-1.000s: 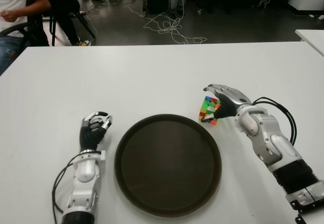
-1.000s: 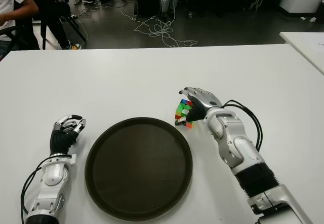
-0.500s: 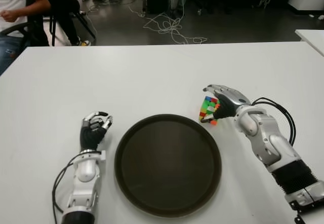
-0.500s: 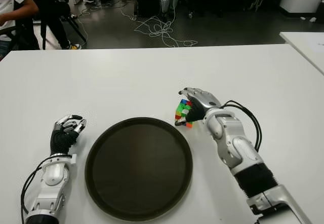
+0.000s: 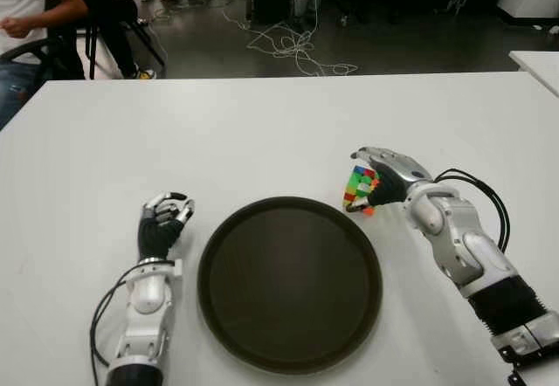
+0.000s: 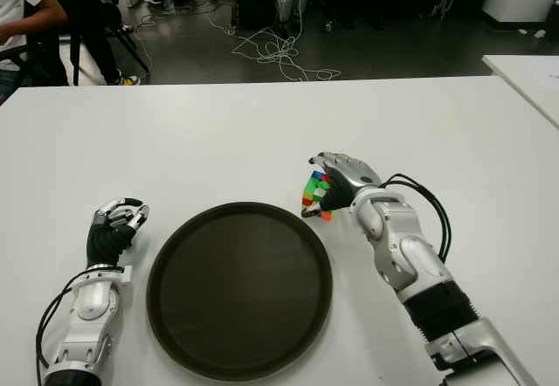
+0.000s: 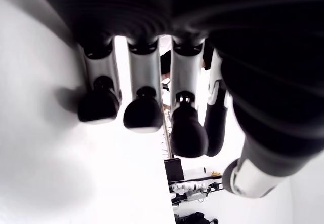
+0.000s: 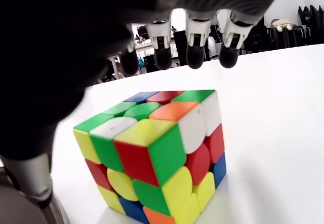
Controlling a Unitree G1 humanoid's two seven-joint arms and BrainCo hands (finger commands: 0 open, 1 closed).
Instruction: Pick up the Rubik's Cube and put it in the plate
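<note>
Right hand point(image 5: 382, 175) sits just past the far right edge of the plate point(image 5: 289, 282), arched over the cube point(image 5: 360, 189). Wrist view: fingers point(image 8: 194, 42) hang spread above the cube's top with a clear gap under the tips; thumb shows as a dark mass at one side, contact not visible. Reading: hand open, cupped over the cube, not gripping yet. The posture looks set for a top-down wrap, fingers on the far side and thumb on the near side.

Cube stands on the white table point(image 5: 262, 133), just beside the plate's rim, not in it. It does not touch the rim. It seems to sit on the table with one corner turned toward the wrist camera.

Cube appearance: three-by-three, scrambled, glossy rounded tiles. Top face mixes green, white, yellow, orange, red, blue. The side faces show red, green, yellow, white, blue and orange. No black frame between tiles; stickerless type. Smooth plastic, likely slippery under hard fingertips, so the grip wants opposing faces, not edges.

Plate: dark, round, shallow raised rim, nothing in it. Short carry from the cube, hence the hand approaching from the side away from the plate.

Left hand point(image 5: 162, 222) shows left of the plate, fingers curled loosely, holding nothing. Idle.
</note>
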